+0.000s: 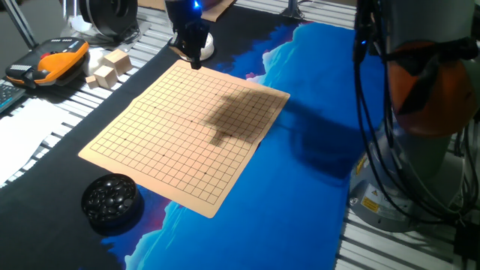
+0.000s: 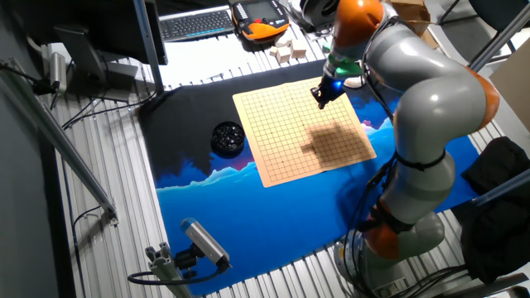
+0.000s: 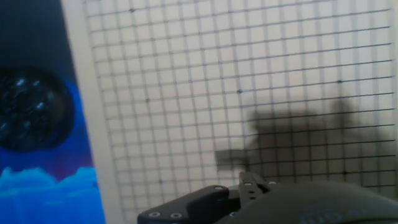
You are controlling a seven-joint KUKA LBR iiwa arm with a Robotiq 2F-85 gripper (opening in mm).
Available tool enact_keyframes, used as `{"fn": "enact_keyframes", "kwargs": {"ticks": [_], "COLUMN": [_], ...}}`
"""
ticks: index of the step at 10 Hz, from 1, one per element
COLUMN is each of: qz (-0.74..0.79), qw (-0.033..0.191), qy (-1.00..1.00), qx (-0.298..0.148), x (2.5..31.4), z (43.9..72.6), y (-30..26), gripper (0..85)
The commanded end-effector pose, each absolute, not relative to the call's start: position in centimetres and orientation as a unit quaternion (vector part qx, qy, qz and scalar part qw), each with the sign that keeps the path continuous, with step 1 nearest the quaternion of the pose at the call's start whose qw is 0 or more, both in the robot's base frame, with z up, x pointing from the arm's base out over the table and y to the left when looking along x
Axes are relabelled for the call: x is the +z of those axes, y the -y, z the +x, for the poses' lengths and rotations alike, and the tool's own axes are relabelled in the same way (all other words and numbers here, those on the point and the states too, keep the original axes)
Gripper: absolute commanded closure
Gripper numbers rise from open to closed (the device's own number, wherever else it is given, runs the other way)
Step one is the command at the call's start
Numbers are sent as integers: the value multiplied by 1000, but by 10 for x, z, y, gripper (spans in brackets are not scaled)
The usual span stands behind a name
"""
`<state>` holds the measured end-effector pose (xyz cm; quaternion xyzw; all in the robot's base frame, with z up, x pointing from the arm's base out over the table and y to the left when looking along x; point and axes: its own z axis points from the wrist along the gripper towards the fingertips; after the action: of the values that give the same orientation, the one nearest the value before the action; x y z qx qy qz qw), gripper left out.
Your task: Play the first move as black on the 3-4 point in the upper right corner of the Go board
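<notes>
The tan Go board [image 1: 187, 127] [image 2: 302, 128] [image 3: 217, 93] lies on the dark and blue cloth, with no stone showing on its grid. My gripper [image 1: 196, 63] [image 2: 322, 101] [image 3: 252, 182] hangs well above the board's far corner in the one fixed view. Its fingers look pressed together. The black stone is hidden; I cannot see whether it sits between the fingertips. A round black bowl of stones [image 1: 111, 199] [image 2: 227, 136] [image 3: 28, 109] stands off the board beside its left edge.
Wooden blocks [image 1: 109, 67] [image 2: 288, 52] and an orange-black handheld controller [image 1: 49, 64] [image 2: 261, 16] lie beyond the board. A white dish [image 1: 207, 49] sits just behind the gripper. The arm's base [image 2: 406, 232] stands beside the blue cloth [image 1: 315, 150].
</notes>
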<state>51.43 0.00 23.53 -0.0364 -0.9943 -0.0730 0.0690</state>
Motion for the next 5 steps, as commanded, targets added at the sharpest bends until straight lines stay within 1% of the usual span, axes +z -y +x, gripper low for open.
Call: {"fn": "enact_keyframes", "kwargs": {"ticks": [1,2,3,4,5], "qz": [-45,-51,-63,-67,-68], "qw": [16,23,45,49,38], "qy": [998,997,994,994,995], "qx": [-28,-53,-72,-68,-66], "x": [236,236,236,236,236], "z": [514,514,514,514,514], "y": [0,0,0,0,0], "gripper": [850,850,850,850,850]}}
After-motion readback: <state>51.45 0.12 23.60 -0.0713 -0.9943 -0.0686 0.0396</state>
